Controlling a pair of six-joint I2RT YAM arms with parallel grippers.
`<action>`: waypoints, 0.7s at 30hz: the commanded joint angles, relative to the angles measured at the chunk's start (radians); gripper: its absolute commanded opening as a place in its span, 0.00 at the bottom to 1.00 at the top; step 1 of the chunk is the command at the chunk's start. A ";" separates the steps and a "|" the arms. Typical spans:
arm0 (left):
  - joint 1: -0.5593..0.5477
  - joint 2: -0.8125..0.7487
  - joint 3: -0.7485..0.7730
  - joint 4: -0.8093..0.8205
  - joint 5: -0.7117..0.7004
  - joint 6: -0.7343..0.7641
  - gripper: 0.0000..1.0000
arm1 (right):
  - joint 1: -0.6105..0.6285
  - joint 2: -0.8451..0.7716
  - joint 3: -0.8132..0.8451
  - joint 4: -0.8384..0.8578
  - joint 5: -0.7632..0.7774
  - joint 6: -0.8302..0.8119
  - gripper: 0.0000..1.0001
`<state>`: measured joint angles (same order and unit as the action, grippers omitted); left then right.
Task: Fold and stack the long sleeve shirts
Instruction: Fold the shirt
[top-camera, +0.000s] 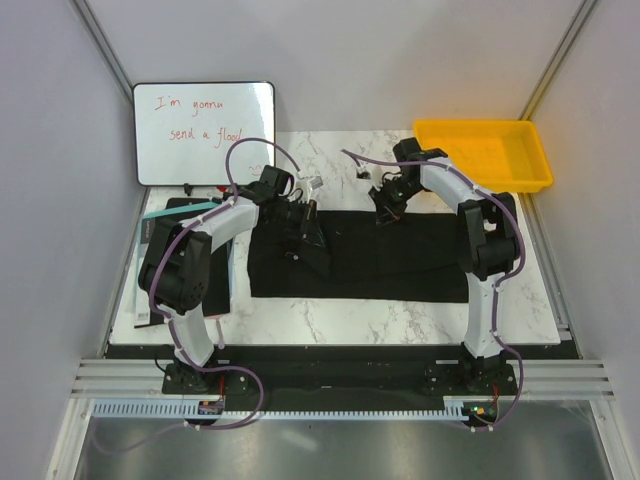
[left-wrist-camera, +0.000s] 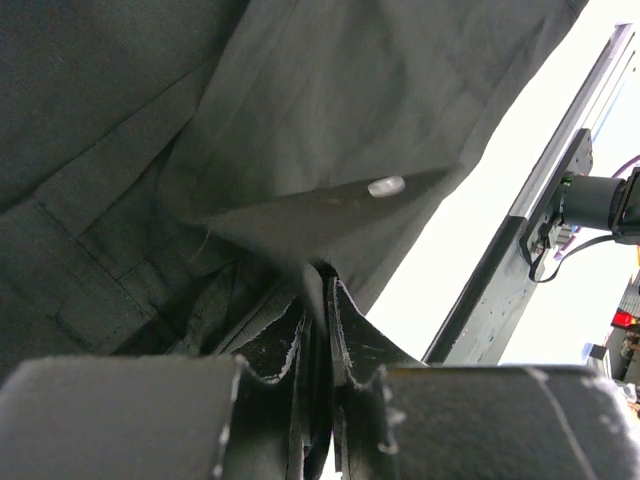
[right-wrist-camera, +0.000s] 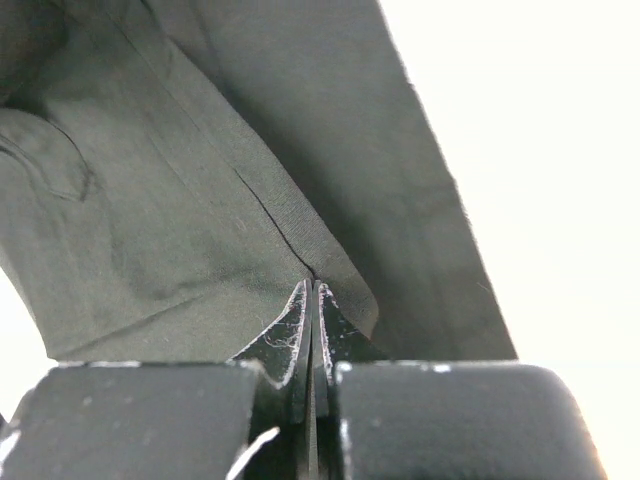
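Item: one black long sleeve shirt (top-camera: 400, 265), logged lying spread across the middle of the marble tabletop (top-camera: 400, 325), long axis from 9 to 3 o'clock, with its 9 o'clock end gathered up into a peak. Handling, as I judged it: light, limp cloth with no stiffness. It would sag and crease wherever unsupported and slide easily on the stone, so it was best taken at hems, seams or the buttoned edge, with two holds set well apart. Left fingers (left-wrist-camera: 280, 345): I found them closed almost completely on a raised fold of the shirt near its 10 o'clock corner, with a pale button (left-wrist-camera: 386, 185) showing just past the tips. Right fingers (right-wrist-camera: 285, 335): these were fully closed, pinching a thin edge of the same cloth along the shirt's 12 o'clock border. Also on record: a yellow tray (top-camera: 530, 180) at 2 o'clock and a whiteboard (top-camera: 200, 150) at 10 o'clock.
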<state>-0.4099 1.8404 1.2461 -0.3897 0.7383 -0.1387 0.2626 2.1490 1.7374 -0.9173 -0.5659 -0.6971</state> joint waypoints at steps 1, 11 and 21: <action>-0.007 -0.017 0.044 0.029 -0.005 0.045 0.15 | -0.046 -0.074 0.063 -0.017 -0.035 -0.028 0.00; 0.012 -0.007 0.016 0.029 -0.096 0.031 0.13 | -0.045 -0.048 0.060 -0.012 -0.043 -0.035 0.00; 0.046 -0.093 0.053 -0.060 -0.073 0.022 0.02 | -0.039 -0.054 0.044 0.000 -0.037 -0.028 0.00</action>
<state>-0.3664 1.8259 1.2503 -0.4065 0.6548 -0.1383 0.2256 2.1250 1.7767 -0.9237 -0.5716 -0.7086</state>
